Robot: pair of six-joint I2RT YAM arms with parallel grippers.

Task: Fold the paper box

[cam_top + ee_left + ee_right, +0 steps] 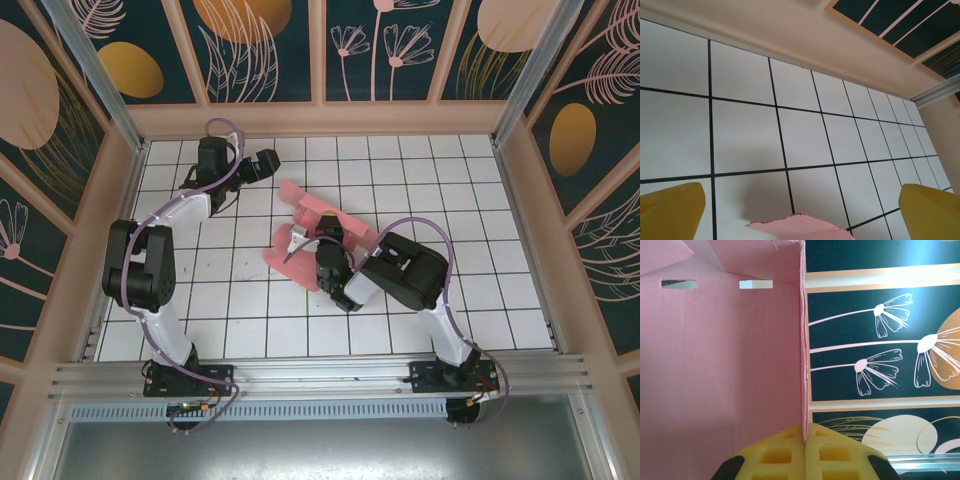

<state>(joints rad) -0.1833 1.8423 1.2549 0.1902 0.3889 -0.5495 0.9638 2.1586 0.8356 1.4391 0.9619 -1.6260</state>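
The paper box (322, 212) is a pink thin-card cut-out with creased flaps, lying partly raised in the middle of the tiled floor. My right gripper (324, 246) sits at its raised far panel. In the right wrist view its yellow fingers (775, 455) are pressed together on the edge of an upright pink panel (720, 365) that has two small slots near the top, so the right gripper (804, 429) is shut on the card. My left gripper (271, 164) hovers open beyond the box's far left corner. In the left wrist view a torn pink flap tip (802, 227) lies below the open left gripper (802, 196), untouched.
White tiles with black grid lines cover the floor (470, 200). Beige low walls (320, 118) and patterned panels enclose it on three sides. An aluminium rail (320, 372) runs along the near edge by the arm bases.
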